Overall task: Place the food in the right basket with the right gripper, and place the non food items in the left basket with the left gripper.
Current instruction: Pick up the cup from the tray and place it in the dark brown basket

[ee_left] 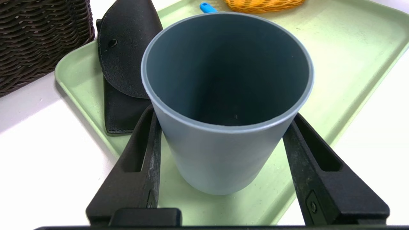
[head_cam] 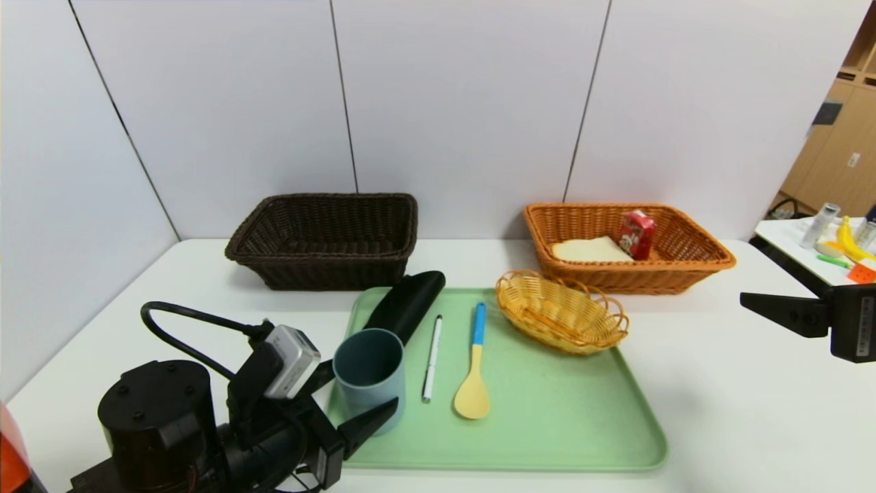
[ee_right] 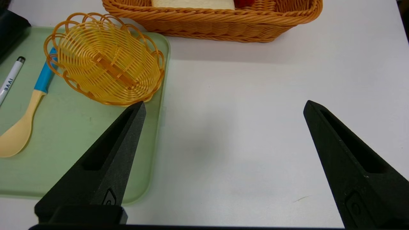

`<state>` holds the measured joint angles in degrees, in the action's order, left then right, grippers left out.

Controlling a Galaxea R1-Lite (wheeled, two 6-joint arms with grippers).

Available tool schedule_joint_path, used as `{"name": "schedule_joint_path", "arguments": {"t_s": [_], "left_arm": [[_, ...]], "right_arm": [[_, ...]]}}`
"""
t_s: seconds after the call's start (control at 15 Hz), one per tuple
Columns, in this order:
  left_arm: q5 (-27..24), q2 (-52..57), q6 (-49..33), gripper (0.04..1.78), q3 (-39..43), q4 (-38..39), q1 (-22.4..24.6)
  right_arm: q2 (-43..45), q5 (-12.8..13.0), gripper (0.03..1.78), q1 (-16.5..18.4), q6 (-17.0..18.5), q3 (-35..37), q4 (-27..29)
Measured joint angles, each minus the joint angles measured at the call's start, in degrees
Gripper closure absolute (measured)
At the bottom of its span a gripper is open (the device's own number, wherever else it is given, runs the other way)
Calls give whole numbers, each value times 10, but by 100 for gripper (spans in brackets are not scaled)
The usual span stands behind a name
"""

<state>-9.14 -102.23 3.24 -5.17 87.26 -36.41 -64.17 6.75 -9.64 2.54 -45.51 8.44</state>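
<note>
With the left end effector (ee_left: 223,159) clamped on the cup (ee_left: 223,105), a vertical lift clear of the tray (ee_left: 351,64) is advised; the right end effector (ee_right: 223,127) is held apart.

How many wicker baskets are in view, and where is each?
3. The dark brown basket stands behind the green tray's left corner, the orange-tan basket behind its right, the small yellow basket on the tray's far right.
</note>
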Motion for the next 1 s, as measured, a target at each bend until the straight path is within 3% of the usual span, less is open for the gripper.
{"name": "schedule_joint_path", "arguments": {"t_s": [0.4, 0.67, 0.8, 1.0], "left_arm": [[25, 64, -11, 72, -32, -7, -29], [60, 150, -12, 72, -133, -135, -25], [62, 187, -13, 72, -215, -244, 14], [62, 207, -12, 72, -343, -405, 121]], "right_arm": [[4, 0, 11, 0, 0, 9, 1], [9, 0, 11, 0, 0, 17, -4], [10, 0, 11, 0, 0, 19, -5], [11, 0, 11, 0, 1, 20, -6]]}}
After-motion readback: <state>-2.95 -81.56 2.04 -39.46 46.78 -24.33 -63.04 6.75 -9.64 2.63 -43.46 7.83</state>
